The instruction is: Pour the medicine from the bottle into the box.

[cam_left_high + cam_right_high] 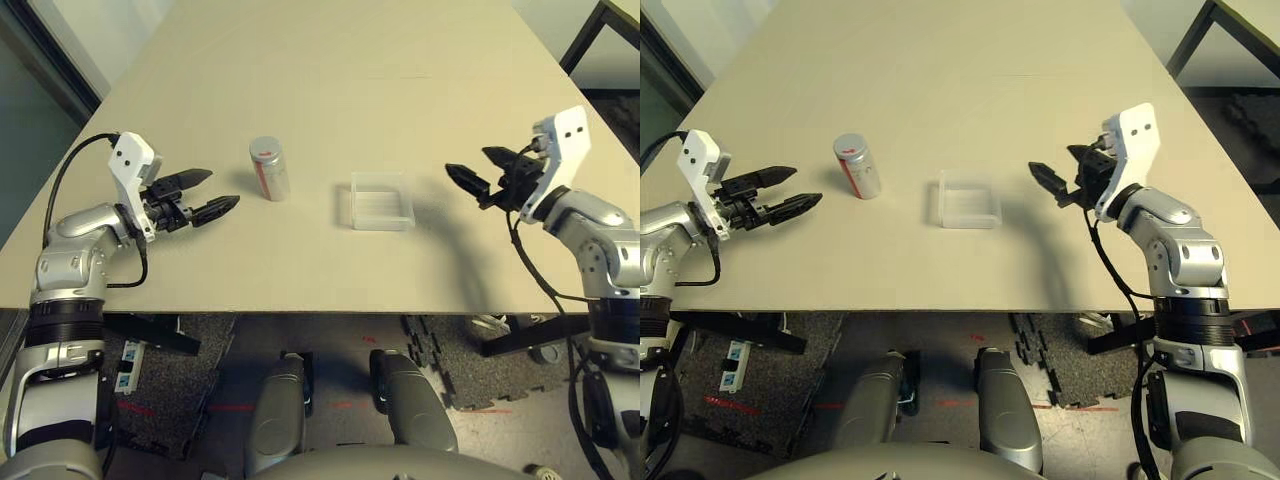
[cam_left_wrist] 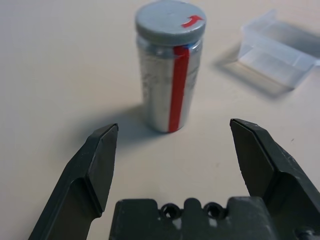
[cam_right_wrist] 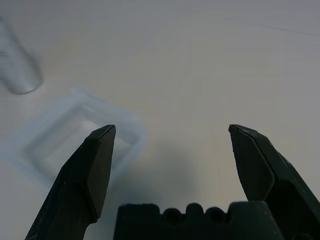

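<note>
The left gripper [image 1: 210,192] hangs just above the table [image 1: 330,80] with its 2 black fingers spread wide, and nothing is between them. Its tips point toward the bottle [image 1: 269,168], which stands upright near them, a little ahead, not touching. The bottle is silvery with a red stripe down its side, and its round grey cap [image 2: 170,20] is on, with a small red arrow on top. Beyond the bottle, on the far side from this gripper, the box [image 1: 381,201] of clear plastic lies flat on the table, and I see nothing inside it. The right gripper [image 1: 478,175] is on the other side of the box, also raised and also spread wide, holding nothing. Its fingers point toward the box, which sits near its tips but apart from them. So the bottle and the box stand between the 2 grippers, each one closer to its own gripper.
</note>
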### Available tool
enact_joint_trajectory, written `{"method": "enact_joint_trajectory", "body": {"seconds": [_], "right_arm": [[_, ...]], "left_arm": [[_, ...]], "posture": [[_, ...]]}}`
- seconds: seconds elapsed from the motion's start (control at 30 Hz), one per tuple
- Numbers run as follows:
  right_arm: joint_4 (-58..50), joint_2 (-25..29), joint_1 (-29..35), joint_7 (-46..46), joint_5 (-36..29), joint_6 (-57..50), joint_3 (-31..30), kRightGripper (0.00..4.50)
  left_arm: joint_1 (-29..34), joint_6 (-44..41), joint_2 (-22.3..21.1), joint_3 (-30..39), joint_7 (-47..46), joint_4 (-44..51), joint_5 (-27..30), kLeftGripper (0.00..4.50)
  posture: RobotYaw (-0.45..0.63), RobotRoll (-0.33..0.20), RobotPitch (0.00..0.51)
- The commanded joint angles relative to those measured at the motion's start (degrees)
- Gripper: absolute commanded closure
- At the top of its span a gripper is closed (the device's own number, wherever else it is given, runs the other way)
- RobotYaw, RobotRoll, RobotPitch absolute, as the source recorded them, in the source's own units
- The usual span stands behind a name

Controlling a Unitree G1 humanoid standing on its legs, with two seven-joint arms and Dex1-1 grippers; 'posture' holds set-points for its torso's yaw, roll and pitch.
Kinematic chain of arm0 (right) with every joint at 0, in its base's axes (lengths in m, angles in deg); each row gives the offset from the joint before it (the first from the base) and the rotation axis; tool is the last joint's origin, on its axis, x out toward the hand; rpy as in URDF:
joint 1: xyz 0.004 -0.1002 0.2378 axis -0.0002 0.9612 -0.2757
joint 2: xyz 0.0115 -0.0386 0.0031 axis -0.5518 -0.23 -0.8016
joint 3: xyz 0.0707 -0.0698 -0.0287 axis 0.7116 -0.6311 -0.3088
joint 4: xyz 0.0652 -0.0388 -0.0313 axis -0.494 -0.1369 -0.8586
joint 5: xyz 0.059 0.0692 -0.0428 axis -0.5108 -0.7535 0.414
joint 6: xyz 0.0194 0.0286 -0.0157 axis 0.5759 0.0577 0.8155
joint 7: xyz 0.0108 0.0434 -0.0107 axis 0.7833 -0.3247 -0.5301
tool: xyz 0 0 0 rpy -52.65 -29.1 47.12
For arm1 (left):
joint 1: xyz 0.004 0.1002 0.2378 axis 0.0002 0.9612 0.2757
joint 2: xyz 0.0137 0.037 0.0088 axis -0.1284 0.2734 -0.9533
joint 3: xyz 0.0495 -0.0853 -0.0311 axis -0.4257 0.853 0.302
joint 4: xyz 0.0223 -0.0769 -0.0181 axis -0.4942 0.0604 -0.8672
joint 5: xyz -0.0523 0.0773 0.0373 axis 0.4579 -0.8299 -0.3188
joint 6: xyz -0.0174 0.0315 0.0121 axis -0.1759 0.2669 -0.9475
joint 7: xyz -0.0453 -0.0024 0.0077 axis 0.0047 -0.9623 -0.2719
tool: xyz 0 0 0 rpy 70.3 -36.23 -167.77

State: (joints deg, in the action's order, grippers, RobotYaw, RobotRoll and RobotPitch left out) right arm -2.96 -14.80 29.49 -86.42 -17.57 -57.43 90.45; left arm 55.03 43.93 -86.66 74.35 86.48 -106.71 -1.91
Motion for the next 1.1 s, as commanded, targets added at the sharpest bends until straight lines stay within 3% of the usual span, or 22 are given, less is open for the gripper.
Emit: {"method": "enact_joint_trajectory", "body": {"seconds": [0.03, 0.5, 1.0, 1.1], "right_arm": [[-2.56, -0.45, -0.47, -0.23, -0.88, -1.82, -0.75, 0.00], [-11.55, -2.55, -0.85, -0.33, -3.08, -8.86, -3.71, 0.00], [-11.80, -4.76, -3.42, 0.05, -2.85, -9.58, -5.64, 0.00], [-11.36, -4.68, -4.02, -0.11, -2.74, -9.41, -5.56, 0.00]], "left_arm": [[-2.51, 2.38, 1.66, -1.22, -1.57, -4.20, -1.61, 0.01], [-13.07, 11.97, 8.39, -3.83, -2.76, -21.08, -5.81, 0.01], [-19.34, 20.86, 11.49, -5.01, -3.86, -36.36, -10.15, 0.01], [-20.31, 22.46, 11.78, -4.70, -4.53, -38.31, -10.62, 0.58]], "posture": [[-0.10, 0.000, 0.149], [-0.17, 0.000, 0.150], [-0.18, 0.000, 0.145], [-0.18, 0.000, 0.144]]}}
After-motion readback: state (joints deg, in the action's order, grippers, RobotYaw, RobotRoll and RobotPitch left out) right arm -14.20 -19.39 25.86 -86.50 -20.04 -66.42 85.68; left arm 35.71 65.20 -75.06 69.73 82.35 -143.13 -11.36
